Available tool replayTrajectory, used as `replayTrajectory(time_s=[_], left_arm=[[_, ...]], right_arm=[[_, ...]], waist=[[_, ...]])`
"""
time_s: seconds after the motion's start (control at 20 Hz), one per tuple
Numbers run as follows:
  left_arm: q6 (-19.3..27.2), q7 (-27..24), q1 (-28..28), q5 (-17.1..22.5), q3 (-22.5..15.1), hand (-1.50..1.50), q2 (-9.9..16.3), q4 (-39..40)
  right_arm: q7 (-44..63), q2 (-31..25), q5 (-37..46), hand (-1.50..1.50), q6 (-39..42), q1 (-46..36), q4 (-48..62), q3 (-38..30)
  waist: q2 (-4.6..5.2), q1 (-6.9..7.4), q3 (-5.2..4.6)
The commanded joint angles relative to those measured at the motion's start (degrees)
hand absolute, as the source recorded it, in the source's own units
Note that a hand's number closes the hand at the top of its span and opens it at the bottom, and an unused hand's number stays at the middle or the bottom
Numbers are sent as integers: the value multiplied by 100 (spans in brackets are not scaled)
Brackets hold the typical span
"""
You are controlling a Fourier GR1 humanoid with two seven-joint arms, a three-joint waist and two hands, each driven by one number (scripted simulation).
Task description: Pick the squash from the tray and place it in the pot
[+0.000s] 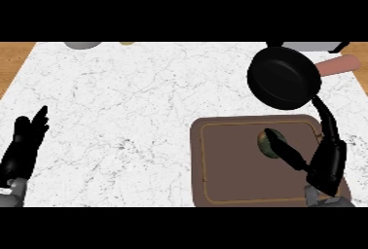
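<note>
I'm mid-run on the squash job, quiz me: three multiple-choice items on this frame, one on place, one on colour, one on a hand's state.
1. Where is the squash?
A. on the brown tray
B. in the black pot
C. on the bare counter

2. What colour is the counter top?
A. plain black
B. white marble
C. green

3. How is the left hand?
A. curled round the squash
B. inside the pot
C. open, at the view's left edge

Answers: 1 A, the squash lies on the tray under the right hand; 2 B, white with grey veins; 3 C, its fingers are straight and hold nothing.
</note>
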Motion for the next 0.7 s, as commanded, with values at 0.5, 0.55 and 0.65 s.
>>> replayTrajectory(time_s=[0.5, 0.55, 0.65], left_arm=[[-122, 267, -146, -30, 53, 0, 65, -38], [-76, 78, -53, -90, -1, 0, -45, 74], [-85, 154, -164, -101, -22, 0, -75, 65]], right_arm=[[4507, -734, 2416, -150, 3745, 145, -1534, 414], [4826, -679, 2411, -150, 4113, 106, -1716, 568], [5450, -527, 2206, -150, 4847, -34, -1961, 781]], waist=[[-33, 59, -20], [-25, 63, -28], [-7, 83, -13]])
